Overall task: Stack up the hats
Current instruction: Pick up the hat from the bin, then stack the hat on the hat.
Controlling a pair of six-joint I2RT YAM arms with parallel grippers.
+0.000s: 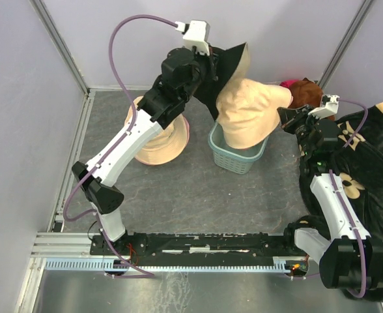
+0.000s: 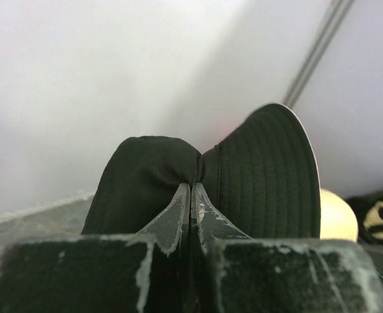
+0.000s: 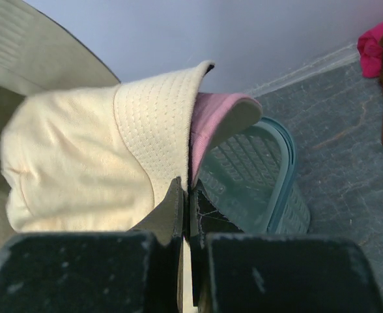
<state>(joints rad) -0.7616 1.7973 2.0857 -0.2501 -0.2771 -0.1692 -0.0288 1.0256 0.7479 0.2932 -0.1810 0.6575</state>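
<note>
Grey tabletop [image 1: 198, 195] w/ lavender walls [image 1: 22, 98]; beige hat [image 1: 247, 114] over basket [image 1: 234, 160]

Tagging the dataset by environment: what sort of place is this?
Probably a lab robot cell, not a home: plain panel walls in metal framing, two arms bolted to a rail, staged props like the teal basket.

A robotics lab test cell is showing here: plain lavender wall panels [image 1: 22, 98] in metal framing [image 1: 61, 45] are enclosing a grey table [image 1: 178, 195], while a cabled left arm [image 1: 123, 147] and right arm [image 1: 331, 202] are sitting bolted along an aluminium rail [image 1: 191, 242].
</note>
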